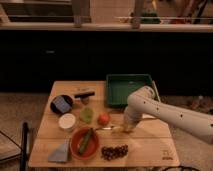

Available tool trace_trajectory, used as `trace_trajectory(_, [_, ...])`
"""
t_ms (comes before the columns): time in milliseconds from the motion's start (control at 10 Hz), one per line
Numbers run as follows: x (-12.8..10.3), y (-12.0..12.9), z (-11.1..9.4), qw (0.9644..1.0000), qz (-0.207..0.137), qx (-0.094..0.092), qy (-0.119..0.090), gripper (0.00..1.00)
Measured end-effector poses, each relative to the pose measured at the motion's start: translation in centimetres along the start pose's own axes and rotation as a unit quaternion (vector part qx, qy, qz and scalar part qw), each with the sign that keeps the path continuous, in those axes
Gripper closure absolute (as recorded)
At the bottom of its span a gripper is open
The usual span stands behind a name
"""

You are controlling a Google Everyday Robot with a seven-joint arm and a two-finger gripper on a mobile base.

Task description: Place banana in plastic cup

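The banana (118, 130) is a small pale yellow piece held in my gripper just above the wooden table (150, 142), just right of the red tomato (103, 119). The plastic cup (86, 115) is light green and stands left of the tomato, upright. My gripper (126, 128) hangs down from the white arm (165, 116) and sits right at the banana's right end, low over the table. The arm's wrist hides part of the banana.
A green tray (127, 87) lies at the back right. A white round container (67, 121), a dark bowl (61, 104), an orange bowl (76, 145) holding a green vegetable, a grape bunch (114, 151) and a grey wedge (61, 151) fill the left and front.
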Motion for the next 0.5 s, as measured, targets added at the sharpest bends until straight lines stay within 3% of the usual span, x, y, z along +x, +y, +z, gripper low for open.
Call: trace_trajectory(500, [2.6, -0.3, -3.5, 0.9992, 0.017, 0.023, 0.029, 1.0])
